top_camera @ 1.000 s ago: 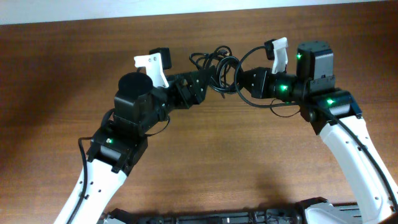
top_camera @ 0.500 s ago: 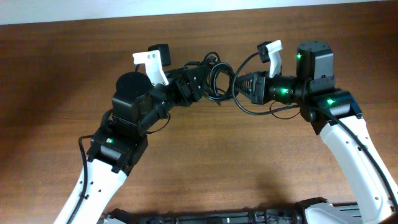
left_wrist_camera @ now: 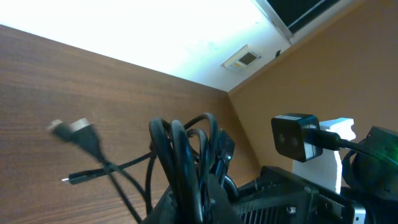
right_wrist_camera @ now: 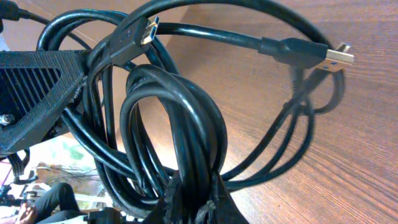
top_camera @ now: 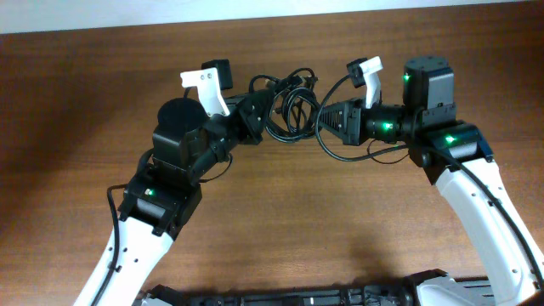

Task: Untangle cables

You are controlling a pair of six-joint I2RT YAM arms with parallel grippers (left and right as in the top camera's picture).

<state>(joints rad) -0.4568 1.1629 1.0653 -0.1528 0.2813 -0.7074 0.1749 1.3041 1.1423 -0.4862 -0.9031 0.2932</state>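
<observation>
The cables (top_camera: 287, 104) are a bunch of black loops hanging between my two grippers at the back middle of the table. My left gripper (top_camera: 262, 113) is shut on the left side of the bunch. In the left wrist view, several strands of the cables (left_wrist_camera: 179, 152) rise from between the left gripper's (left_wrist_camera: 198, 208) jaws, and a plug end (left_wrist_camera: 76, 128) trails to the left. My right gripper (top_camera: 326, 116) is shut on the right side. In the right wrist view the right gripper (right_wrist_camera: 194, 198) pinches a thick loop of the cables (right_wrist_camera: 177, 118), with a metal USB plug (right_wrist_camera: 336, 56) sticking out right.
The brown wooden table (top_camera: 280, 221) stretches in front of the arms. The white wall edge (top_camera: 127, 15) runs close behind the cables. The two gripper bodies stand close together, and the left gripper's black body (right_wrist_camera: 31, 93) shows in the right wrist view.
My left gripper has closed on the bunch of cables. The right gripper has slid slightly left with its loop, and the bunch now hangs in loose loops between both.
</observation>
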